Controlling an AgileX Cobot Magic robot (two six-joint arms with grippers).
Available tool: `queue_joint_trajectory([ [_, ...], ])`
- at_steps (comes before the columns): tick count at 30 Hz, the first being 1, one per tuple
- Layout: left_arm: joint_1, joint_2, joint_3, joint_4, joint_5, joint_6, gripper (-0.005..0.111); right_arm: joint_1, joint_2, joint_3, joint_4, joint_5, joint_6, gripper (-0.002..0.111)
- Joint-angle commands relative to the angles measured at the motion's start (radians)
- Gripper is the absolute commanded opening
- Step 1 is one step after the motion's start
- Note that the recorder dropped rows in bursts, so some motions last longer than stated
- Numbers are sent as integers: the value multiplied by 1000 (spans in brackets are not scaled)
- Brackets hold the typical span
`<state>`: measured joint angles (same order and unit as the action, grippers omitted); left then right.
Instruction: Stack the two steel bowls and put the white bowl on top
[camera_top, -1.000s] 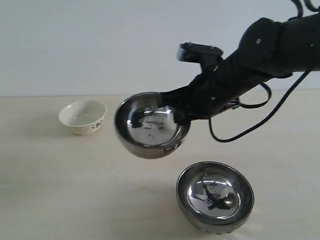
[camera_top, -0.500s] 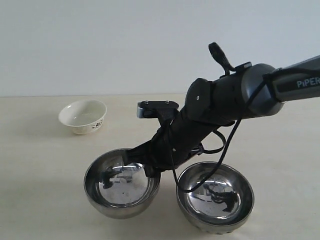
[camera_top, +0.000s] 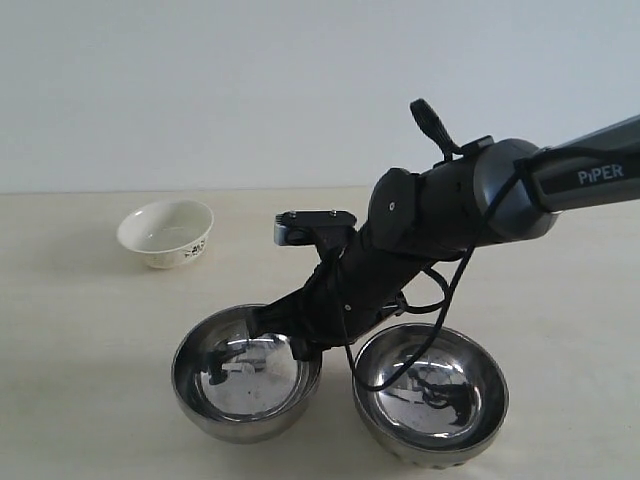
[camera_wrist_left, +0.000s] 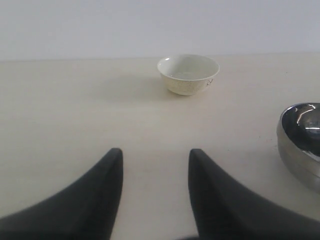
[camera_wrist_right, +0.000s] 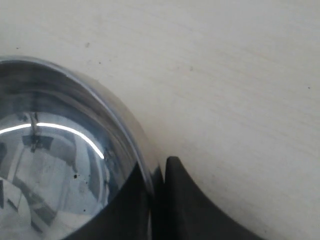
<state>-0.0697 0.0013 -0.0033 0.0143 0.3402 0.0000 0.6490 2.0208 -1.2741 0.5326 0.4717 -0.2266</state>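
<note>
Right pincer (camera_top: 300, 338) was clenched on the rim of the held steel bowl (camera_top: 245, 378), one finger inside the wall and one outside. That bowl sat low toward the tabletop's (camera_top: 90, 340) near edge as the exterior view has it. It was just beside the second steel bowl (camera_top: 430, 392), not in it. Left pincer (camera_wrist_left: 155, 154) was released with nothing between its fingers, well above bare tabletop. It faced the white bowl (camera_top: 166, 232), which stood alone near the far edge on the left side, well apart from the steel pair.

My read is that nothing was stacked yet.

To do the steel-on-steel step well:
- Lift straight up until the foot clears the neighbour's rim.
- Shift across, centre, and lower level.
- Let go only once it is seated.
- A thin, slick rim held at one point means the bowl will want to swing or tilt, so go slow.
- The cable (camera_top: 445, 300) drooped across the second bowl's mouth, and I'd judge that a snag risk.

Hard to make out:
- The right arm (camera_top: 450, 205) covered part of the gap between the two rims, but I could tell they didn't touch.
- I couldn't tell whether the held bowl rested fully on the tabletop.
- The left pincer was outside the exterior view.
- The left wrist view cut a steel bowl off at the frame edge, likely the held one.
- Mirror reflections muddled both interiors.
</note>
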Motion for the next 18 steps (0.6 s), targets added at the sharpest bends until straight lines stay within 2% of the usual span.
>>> queue_joint_trajectory([
  [1, 4, -1, 3, 3, -1, -12, 41, -1, 4, -6, 3, -23, 1, 0],
  [18, 4, -1, 3, 3, -1, -12, 41, -1, 4, -6, 3, -59, 15, 0],
])
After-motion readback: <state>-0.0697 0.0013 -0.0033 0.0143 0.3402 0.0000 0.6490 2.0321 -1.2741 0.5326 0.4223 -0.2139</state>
